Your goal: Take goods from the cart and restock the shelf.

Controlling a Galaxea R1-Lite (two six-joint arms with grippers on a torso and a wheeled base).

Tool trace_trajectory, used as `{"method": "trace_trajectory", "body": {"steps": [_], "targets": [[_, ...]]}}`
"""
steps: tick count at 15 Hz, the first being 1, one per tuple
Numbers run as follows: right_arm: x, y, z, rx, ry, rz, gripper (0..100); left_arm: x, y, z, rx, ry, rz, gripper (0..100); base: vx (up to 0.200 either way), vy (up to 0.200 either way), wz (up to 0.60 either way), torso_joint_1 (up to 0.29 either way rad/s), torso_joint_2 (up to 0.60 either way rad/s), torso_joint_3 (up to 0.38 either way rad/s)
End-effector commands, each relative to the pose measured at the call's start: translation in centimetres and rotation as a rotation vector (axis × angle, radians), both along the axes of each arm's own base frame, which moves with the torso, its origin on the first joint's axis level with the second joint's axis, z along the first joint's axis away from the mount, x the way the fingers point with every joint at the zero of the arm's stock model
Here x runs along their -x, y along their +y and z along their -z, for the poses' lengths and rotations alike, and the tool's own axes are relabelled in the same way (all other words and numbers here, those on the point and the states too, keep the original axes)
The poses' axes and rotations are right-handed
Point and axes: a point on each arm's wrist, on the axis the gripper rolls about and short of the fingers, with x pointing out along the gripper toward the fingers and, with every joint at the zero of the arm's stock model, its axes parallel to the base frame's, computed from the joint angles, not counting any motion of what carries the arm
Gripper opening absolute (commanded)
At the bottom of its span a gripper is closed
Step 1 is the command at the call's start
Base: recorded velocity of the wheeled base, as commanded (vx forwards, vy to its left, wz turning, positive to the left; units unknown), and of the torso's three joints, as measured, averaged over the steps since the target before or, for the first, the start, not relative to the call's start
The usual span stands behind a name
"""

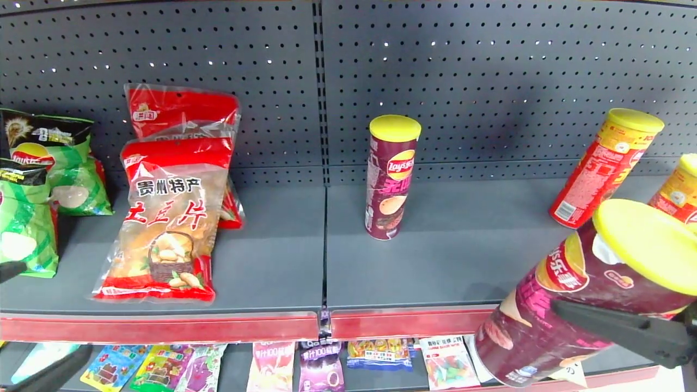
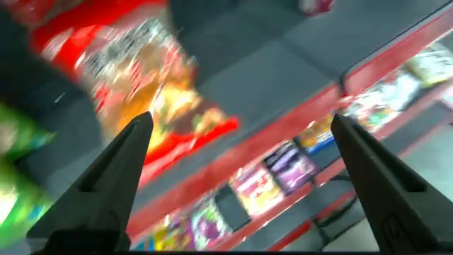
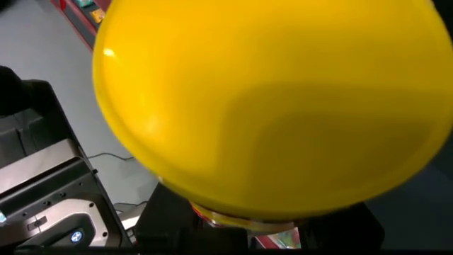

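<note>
My right gripper [image 1: 610,321] pinches the purple can [image 1: 566,283], which is tilted at 4 o'clock in my head view, just before the shelf [image 1: 435,261] edge. My left gripper [image 2: 241,119] is spread and empty near the red bag [image 2: 134,78].

The red bag [image 2: 134,85] is blurred at the left wrist, the green bags [image 1: 27,239] are cut by the head view's edge, and the lid [image 3: 269,99] hides its can [image 1: 523,326].

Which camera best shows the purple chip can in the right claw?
Head view: the purple cardboard chip can shows tilted, body and yellow lid, in the right claw. The right wrist view gives that lid close up; the left wrist view faces the shelf's red edge.
</note>
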Motion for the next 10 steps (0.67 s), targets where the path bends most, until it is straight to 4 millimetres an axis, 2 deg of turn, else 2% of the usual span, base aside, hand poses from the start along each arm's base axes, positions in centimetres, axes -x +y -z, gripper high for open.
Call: {"method": "trace_trajectory", "body": {"steps": [1, 2, 3, 4, 6, 10], "targets": [[0.2, -0.5, -0.3, -0.012, -0.019, 0.025, 0, -8.7, -3.6, -1.8, -0.004, 0.121, 0.174, 100, 0.000, 0.000, 0.00, 0.000, 0.00, 0.000], [0.5, -0.8, -0.3, -0.017, -0.027, 0.035, 0, -10.7, -5.4, -2.4, 0.015, 0.143, 0.224, 100, 0.000, 0.000, 0.00, 0.000, 0.00, 0.000], [0.5, -0.9, -0.3, -0.016, -0.026, 0.041, 0, -11.8, -6.5, -2.8, 0.028, 0.146, 0.252, 100, 0.000, 0.000, 0.00, 0.000, 0.00, 0.000], [0.3, -1.1, -0.4, -0.016, -0.026, 0.062, 0, -14.0, -8.6, -3.3, 0.043, 0.151, 0.287, 100, 0.000, 0.000, 0.00, 0.000, 0.00, 0.000], [0.0, -1.4, -0.4, -0.014, -0.023, 0.091, 0, -16.6, -10.7, -3.3, 0.043, 0.149, 0.316, 100, 0.000, 0.000, 0.00, 0.000, 0.00, 0.000], [0.0, -1.4, -0.4, -0.013, -0.022, 0.102, 0, -19.9, -14.1, -3.0, 0.040, 0.150, 0.363, 100, 0.000, 0.000, 0.00, 0.000, 0.00, 0.000]]}}
